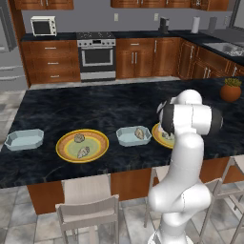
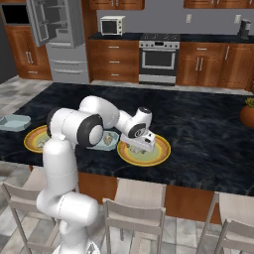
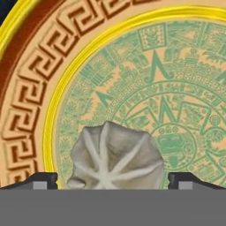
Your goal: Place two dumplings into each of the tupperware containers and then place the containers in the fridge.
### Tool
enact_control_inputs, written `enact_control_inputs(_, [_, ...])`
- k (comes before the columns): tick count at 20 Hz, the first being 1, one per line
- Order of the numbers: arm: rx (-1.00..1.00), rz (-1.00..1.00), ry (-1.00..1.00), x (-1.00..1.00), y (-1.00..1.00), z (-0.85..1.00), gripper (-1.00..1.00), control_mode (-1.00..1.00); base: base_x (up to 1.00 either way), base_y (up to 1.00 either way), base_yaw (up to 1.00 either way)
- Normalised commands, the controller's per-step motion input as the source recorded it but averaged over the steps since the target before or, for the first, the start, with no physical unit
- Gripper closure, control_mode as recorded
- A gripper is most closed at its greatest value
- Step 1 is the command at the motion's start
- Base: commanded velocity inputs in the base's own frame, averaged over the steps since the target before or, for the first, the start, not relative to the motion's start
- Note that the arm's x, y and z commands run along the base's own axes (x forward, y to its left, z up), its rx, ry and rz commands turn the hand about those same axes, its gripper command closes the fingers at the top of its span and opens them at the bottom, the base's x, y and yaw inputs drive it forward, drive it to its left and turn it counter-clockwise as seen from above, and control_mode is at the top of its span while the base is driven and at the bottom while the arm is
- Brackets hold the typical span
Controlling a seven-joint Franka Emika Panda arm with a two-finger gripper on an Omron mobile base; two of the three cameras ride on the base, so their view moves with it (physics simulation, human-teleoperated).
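Dumplings: I count 4, crinkled beige lumps — 1 (image 3: pixel 115 156) between my wide-apart fingertips (image 3: pixel 42 180) on the right patterned plate (image 2: pixel 161 149), 1 in the nearer of 2 pale-blue containers (image 1: pixel 127 137), 2 on the left plate (image 1: pixel 66 143).

A: What's behind the dark marbled worktop (image 1: pixel 95 107)?

B: Reddish wooden cabinets (image 1: pixel 138 57) along the far grey wall (image 1: pixel 95 21), with a steel oven (image 1: pixel 96 55) between them and a white microwave (image 1: pixel 43 25) on the counter to its left.

A: And the floor?

B: Grey stone tiles (image 2: pixel 30 94). Pale stools (image 2: pixel 134 218) stand on the near side of the worktop. At the far right, a sink (image 1: pixel 224 47) and a round orange pot with a plant (image 1: pixel 231 89).
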Motion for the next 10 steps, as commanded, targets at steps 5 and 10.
enact_control_inputs(5, [0.00,0.00,0.00,0.00,0.00,-0.19,-1.00,-1.00,0.00,0.00,0.00])
enact_control_inputs(10, [0.00,0.00,0.00,0.00,0.00,-0.13,1.00,-1.00,0.00,0.00,0.00])
